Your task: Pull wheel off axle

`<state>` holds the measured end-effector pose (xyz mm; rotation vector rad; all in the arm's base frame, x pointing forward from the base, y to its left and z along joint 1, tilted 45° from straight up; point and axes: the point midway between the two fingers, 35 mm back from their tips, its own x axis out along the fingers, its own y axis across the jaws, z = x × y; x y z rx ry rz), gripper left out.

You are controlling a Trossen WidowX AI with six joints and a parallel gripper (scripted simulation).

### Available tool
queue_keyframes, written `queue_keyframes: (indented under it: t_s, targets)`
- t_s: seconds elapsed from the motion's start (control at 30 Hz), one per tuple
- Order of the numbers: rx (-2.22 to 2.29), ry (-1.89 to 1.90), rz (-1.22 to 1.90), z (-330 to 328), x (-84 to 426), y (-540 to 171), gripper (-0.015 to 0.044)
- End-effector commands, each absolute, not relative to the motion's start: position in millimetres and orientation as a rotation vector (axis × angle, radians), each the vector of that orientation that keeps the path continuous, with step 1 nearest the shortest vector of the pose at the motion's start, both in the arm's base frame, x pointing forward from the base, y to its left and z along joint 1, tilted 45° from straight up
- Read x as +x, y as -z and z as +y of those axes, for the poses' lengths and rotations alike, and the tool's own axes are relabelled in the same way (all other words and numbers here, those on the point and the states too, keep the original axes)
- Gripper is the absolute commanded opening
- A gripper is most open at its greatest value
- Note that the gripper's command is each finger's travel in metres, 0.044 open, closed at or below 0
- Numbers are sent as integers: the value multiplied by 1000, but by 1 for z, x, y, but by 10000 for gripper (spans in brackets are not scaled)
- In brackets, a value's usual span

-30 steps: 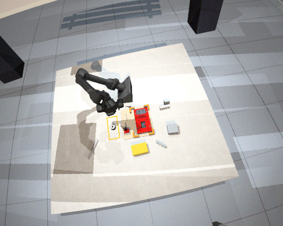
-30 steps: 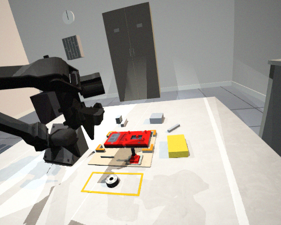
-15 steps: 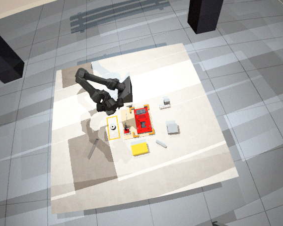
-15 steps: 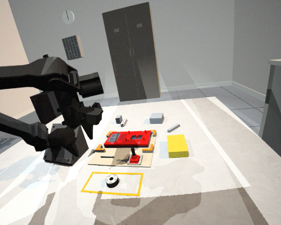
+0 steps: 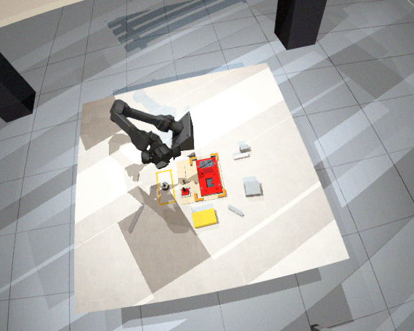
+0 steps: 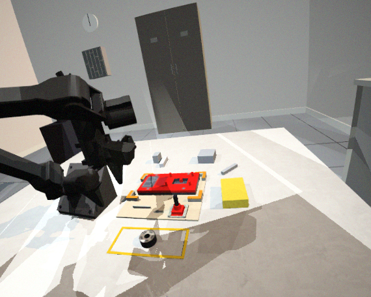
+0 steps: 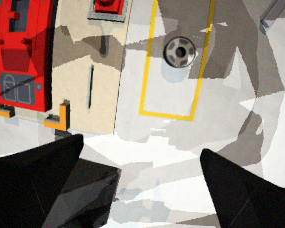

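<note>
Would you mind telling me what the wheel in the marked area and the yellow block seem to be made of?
The wheel looks like metal: grey, with a lighter, slightly shiny face around a dark centre hole and a dark rim. It could equally be painted plastic. The yellow block looks like matte plastic or foam: a flat, even colour with no gloss or grain.
</note>
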<state>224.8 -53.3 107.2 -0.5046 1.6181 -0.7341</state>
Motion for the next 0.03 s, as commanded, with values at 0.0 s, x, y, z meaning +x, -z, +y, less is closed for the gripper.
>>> queue_keyframes:
  t_s: [0.0]
  targets:
    - [-499, 735, 1620, -53, 224, -107, 440]
